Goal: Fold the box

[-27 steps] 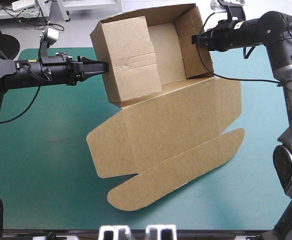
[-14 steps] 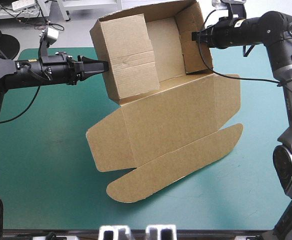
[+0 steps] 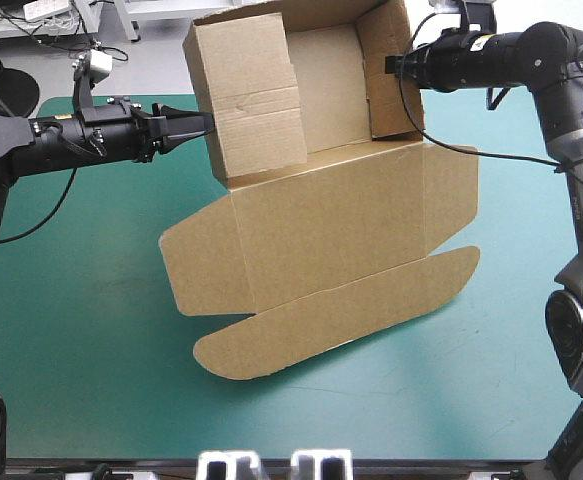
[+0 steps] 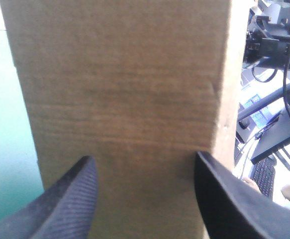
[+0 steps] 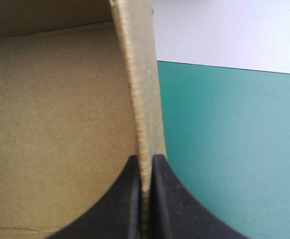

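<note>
Holding box (image 3: 321, 220) up mid-fold: my right fingers (image 5: 127, 204) pinching side wall, left fingers (image 4: 70, 199) spread wide at opposite wall. Next, I reckon, gripping that wall.

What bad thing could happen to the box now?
1. Only the right gripper holds the box, jaws shut on the thin edge of one raised wall; the board might slip out or bend.
2. The left gripper has open jaws at the opposite wall; a push could dent it or twist the tray.
3. The flat lid lies on the table and may drag.
</note>
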